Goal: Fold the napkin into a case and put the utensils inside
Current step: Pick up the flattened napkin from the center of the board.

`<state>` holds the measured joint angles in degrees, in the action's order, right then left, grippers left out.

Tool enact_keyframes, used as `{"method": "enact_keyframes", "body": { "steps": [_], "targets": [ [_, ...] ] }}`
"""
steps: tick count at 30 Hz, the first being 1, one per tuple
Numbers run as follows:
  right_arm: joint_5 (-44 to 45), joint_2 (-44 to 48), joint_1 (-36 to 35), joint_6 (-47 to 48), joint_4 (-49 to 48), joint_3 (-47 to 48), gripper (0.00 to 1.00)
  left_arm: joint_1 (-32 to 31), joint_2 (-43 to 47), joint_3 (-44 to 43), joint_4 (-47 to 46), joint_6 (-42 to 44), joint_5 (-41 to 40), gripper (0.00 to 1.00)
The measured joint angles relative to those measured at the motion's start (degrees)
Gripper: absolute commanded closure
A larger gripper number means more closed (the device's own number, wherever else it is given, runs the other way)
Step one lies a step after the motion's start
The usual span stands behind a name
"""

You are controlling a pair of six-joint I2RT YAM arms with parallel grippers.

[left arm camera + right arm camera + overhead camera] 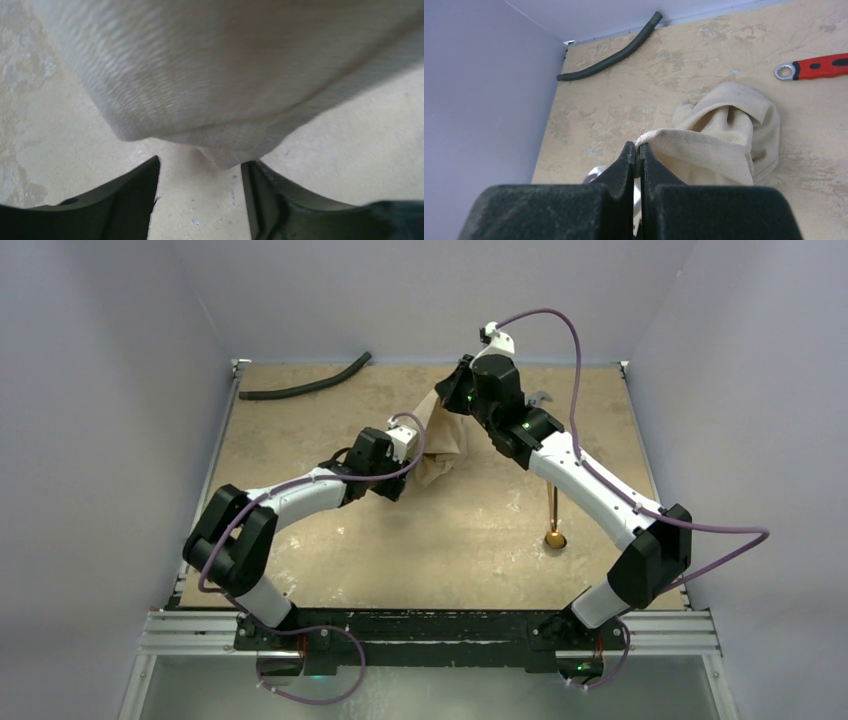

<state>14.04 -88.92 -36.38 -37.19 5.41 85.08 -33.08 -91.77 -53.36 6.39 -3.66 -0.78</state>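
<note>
The beige napkin [440, 445] hangs bunched above the table, lifted by one edge. My right gripper [452, 390] is shut on that hem, which shows pinched between the tips in the right wrist view [638, 150], with the rest of the napkin [724, 145] drooping in folds below. My left gripper [418, 468] sits low beside the hanging cloth. In its own view the jaws [200, 162] stand apart, and the lowest corner of the napkin [230, 157] dangles between the tips, close to the right finger [270, 200]. A gold spoon [553, 520] lies on the table under the right arm.
A curved black hose [305, 385] lies at the table's back left, also in the right wrist view [611, 57]. A red-handled wrench [814, 67] lies near the back right, mostly hidden behind the right arm from above. Purple walls close in the table [400, 550].
</note>
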Motion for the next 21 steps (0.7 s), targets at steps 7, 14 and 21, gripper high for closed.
{"method": "enact_keyframes", "body": {
  "steps": [7,14,21],
  "targets": [
    [0.6,0.1,0.1,0.2,0.7,0.2,1.00,5.0,-3.5,-1.4,1.5,3.3,0.5,1.00],
    [3.5,0.8,0.4,2.2,2.4,1.5,1.00,7.1,-1.0,-5.4,3.0,11.1,-0.4,1.00],
    [7.8,1.8,1.2,7.2,5.6,7.6,1.00,9.3,7.8,-13.7,4.5,21.4,-2.1,1.00]
  ]
}}
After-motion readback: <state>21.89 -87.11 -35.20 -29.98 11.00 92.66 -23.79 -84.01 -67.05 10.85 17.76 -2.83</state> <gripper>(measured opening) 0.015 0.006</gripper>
